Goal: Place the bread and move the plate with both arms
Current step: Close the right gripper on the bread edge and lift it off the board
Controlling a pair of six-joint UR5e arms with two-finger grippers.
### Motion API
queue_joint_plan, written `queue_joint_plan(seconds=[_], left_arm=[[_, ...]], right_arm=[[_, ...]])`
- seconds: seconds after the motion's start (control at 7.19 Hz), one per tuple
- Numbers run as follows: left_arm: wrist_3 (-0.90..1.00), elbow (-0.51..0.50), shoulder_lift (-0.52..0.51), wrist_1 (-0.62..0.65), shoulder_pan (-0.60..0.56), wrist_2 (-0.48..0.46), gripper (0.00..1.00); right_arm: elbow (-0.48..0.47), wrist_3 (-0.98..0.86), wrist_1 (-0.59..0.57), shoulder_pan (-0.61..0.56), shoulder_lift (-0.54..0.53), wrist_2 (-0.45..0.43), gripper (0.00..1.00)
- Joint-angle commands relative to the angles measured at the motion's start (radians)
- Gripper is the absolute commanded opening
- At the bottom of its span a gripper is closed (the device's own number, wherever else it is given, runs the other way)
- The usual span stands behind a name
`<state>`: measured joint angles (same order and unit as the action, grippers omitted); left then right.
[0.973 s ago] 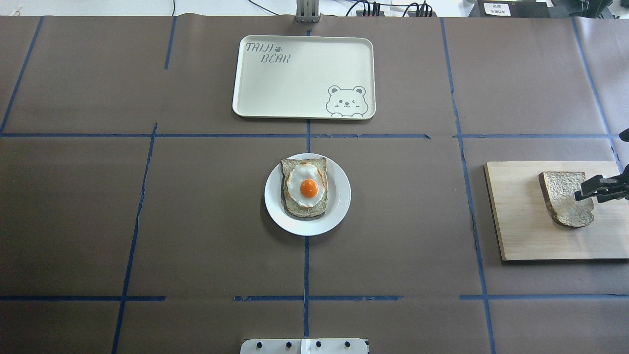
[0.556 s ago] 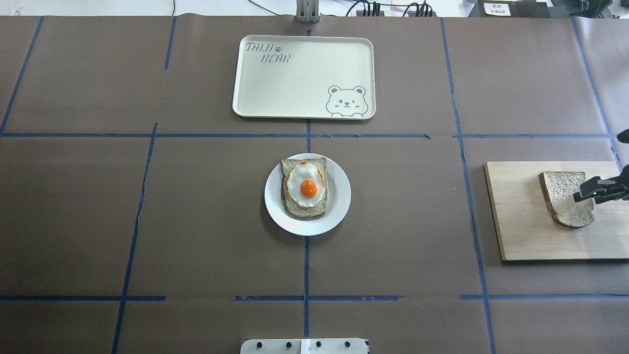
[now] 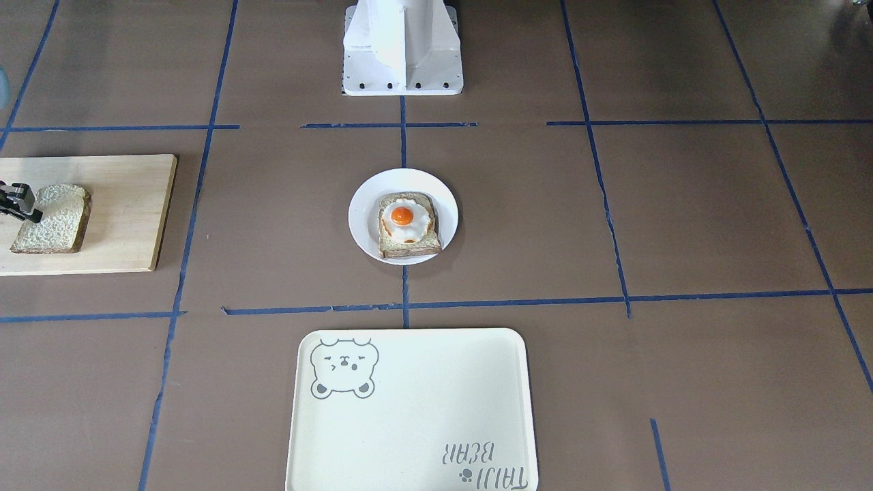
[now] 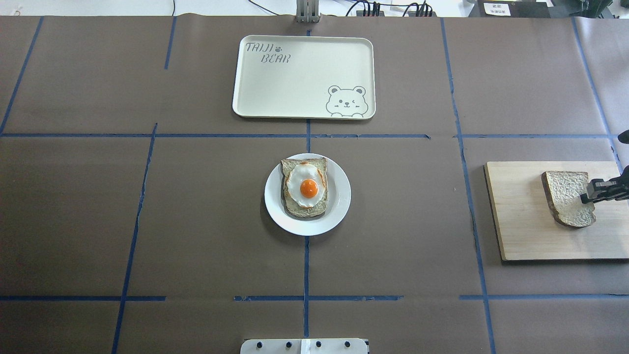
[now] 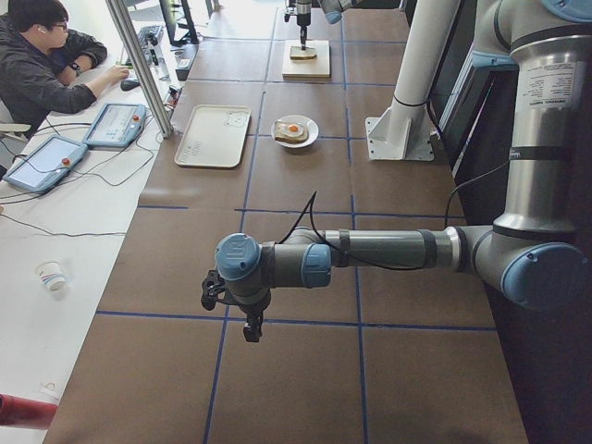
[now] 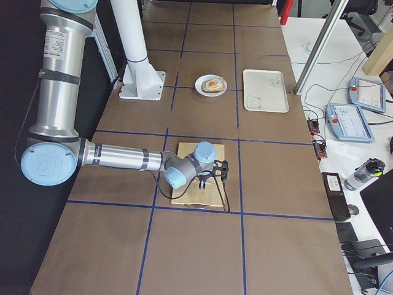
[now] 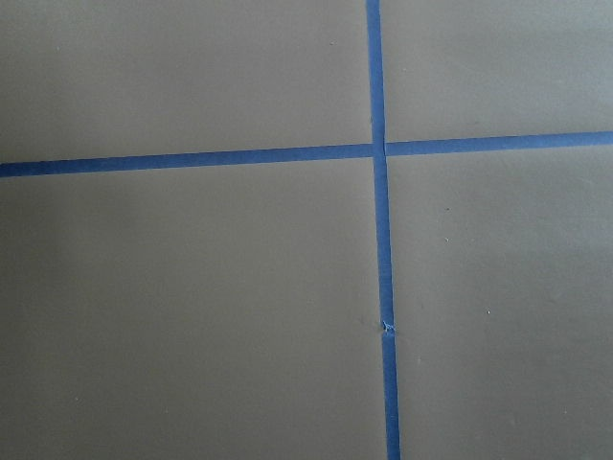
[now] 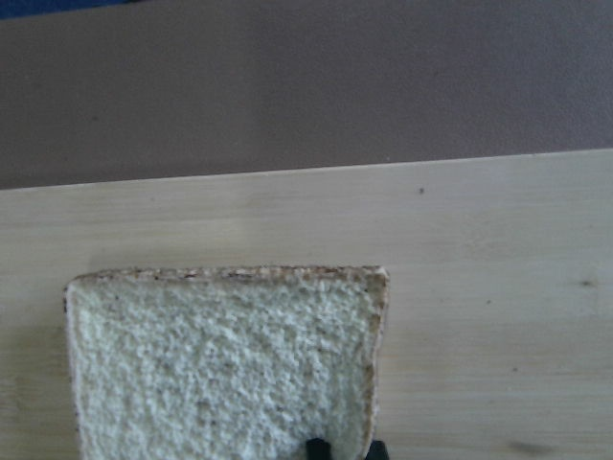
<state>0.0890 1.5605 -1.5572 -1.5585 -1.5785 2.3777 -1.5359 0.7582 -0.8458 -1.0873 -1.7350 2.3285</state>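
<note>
The plain bread lies on a wooden board at the far right. My right gripper is shut on the bread's right edge; in the right wrist view its black fingertips straddle the crust of the bread. The front view shows the same grip on the bread. The white plate sits mid-table and carries an egg-topped slice. My left gripper hangs over bare table far to the left; I cannot tell if it is open.
A cream bear tray lies beyond the plate at the table's far side. The white robot base stands at the near edge. Blue tape lines cross the brown table cover.
My right gripper's fingers have drawn together on the bread's edge, and the slice has shifted slightly to the right on the board. Plate and tray have not moved.
</note>
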Motion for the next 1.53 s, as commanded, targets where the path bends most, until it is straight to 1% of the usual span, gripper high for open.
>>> queue_joint_plan(seconds=[0.0,0.28,0.56,0.83,0.97,1.25,1.39], left_arm=[[0.0,0.001,-0.001,0.0,0.0,0.0,1.0],[0.0,0.003,-0.001,0.0,0.002,0.0,1.0],[0.0,0.001,-0.001,0.0,0.0,0.0,1.0],[0.0,0.001,-0.001,0.0,0.002,0.0,1.0],[-0.002,0.003,-0.001,0.0,0.002,0.0,1.0],[-0.002,0.001,-0.003,0.0,0.002,0.0,1.0],[-0.002,0.001,-0.003,0.0,0.002,0.0,1.0]], right_arm=[[-0.007,0.0,0.001,-0.002,-0.005,0.0,0.0],[-0.019,0.0,0.001,-0.002,-0.003,-0.001,0.0],[-0.059,0.0,0.002,-0.003,-0.008,-0.011,0.0],[-0.13,-0.002,0.002,-0.023,-0.014,-0.017,0.0],[-0.166,0.0,0.002,-0.04,-0.014,-0.006,0.0],[-0.245,0.019,-0.001,-0.074,-0.002,0.05,0.0],[-0.251,0.045,-0.001,-0.086,0.023,0.067,0.0]])
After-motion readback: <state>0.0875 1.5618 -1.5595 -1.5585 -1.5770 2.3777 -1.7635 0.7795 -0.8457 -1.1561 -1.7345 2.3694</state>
